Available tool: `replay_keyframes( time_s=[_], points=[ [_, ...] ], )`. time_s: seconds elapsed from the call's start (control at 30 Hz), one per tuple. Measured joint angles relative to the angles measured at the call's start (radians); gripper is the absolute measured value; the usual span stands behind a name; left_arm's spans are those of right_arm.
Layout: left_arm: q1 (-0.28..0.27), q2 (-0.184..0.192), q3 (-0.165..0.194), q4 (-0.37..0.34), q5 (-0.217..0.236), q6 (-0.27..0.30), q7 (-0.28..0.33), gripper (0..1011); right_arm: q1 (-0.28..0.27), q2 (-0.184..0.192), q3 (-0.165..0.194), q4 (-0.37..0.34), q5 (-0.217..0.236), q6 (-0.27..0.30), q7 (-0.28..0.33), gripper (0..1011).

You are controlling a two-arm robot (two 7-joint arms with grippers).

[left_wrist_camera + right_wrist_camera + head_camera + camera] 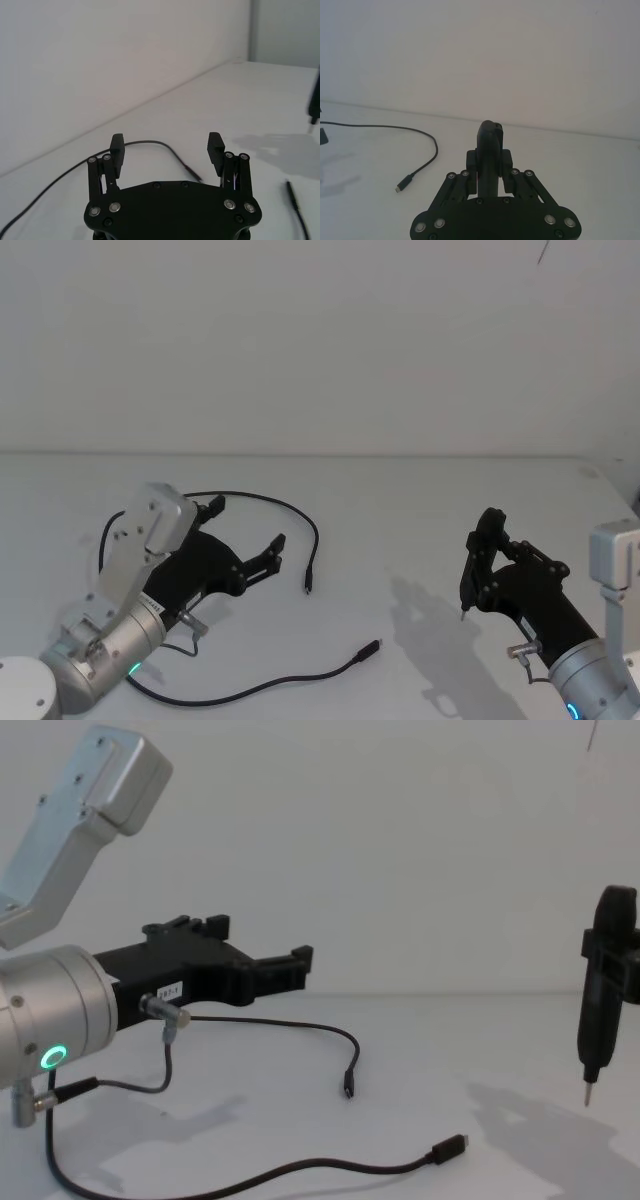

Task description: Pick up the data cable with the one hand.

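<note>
The data cable lies on the white table, curving along the front to its chunky plug with a short silver tip. From the chest it shows low in front, with its plug on the right. My left gripper, the one with the small white label, hovers open above the table, behind and to the left of that plug, touching nothing. Its wrist view has the open gripper and the plug off to one side.
The data cable's other end arcs just past the left gripper to its second plug. My right gripper is held up at the right, shut on a black pen-shaped tool with its metal tip pointing down.
</note>
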Motion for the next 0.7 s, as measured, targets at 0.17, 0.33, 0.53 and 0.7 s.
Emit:
replay_keyframes(
  time_s=[0.17,0.33,0.53,0.7],
  points=[
    [-0.003,0.021,0.001,-0.005,-0.041,0.010,-0.079,1001,0.000,0.000,0.000,0.000,0.000,0.000,0.000,279],
    [-0.005,0.043,0.002,-0.010,-0.077,0.028,-0.150,1001,0.000,0.000,0.000,0.000,0.000,0.000,0.000,279],
    [-0.008,0.081,0.006,-0.017,-0.129,0.062,-0.247,1001,0.000,0.000,0.000,0.000,0.000,0.000,0.000,279],
    [-0.014,0.123,0.014,-0.019,-0.173,0.103,-0.336,1001,0.000,0.000,0.000,0.000,0.000,0.000,0.000,279]
  ],
)
